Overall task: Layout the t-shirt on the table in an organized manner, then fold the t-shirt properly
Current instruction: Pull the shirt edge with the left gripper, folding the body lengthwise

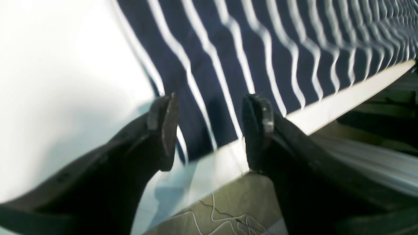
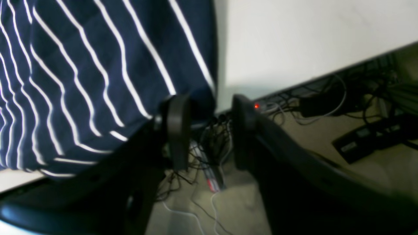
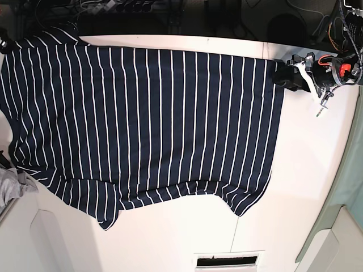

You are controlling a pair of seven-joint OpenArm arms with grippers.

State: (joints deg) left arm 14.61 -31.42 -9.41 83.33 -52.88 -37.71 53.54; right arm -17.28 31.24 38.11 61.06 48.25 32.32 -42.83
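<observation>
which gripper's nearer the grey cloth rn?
Right. The right gripper sits at a t-shirt corner on the grey cloth's end of the table; the left gripper is at the opposite end, across the whole t-shirt.

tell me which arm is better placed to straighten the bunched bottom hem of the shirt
Left, probably. Its fingers sit open at the t-shirt hem corner on the table, the same edge as the rumpled corner. The right arm is barely visible at the sleeve end.

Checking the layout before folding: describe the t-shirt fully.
The t-shirt is dark navy, soft-looking fabric with thin white stripes. It lies spread mostly flat on the white table, hem toward the left gripper, whose open jaws straddle its corner at the table's edge. One sleeve points toward the near edge; mild ripples remain.
</observation>
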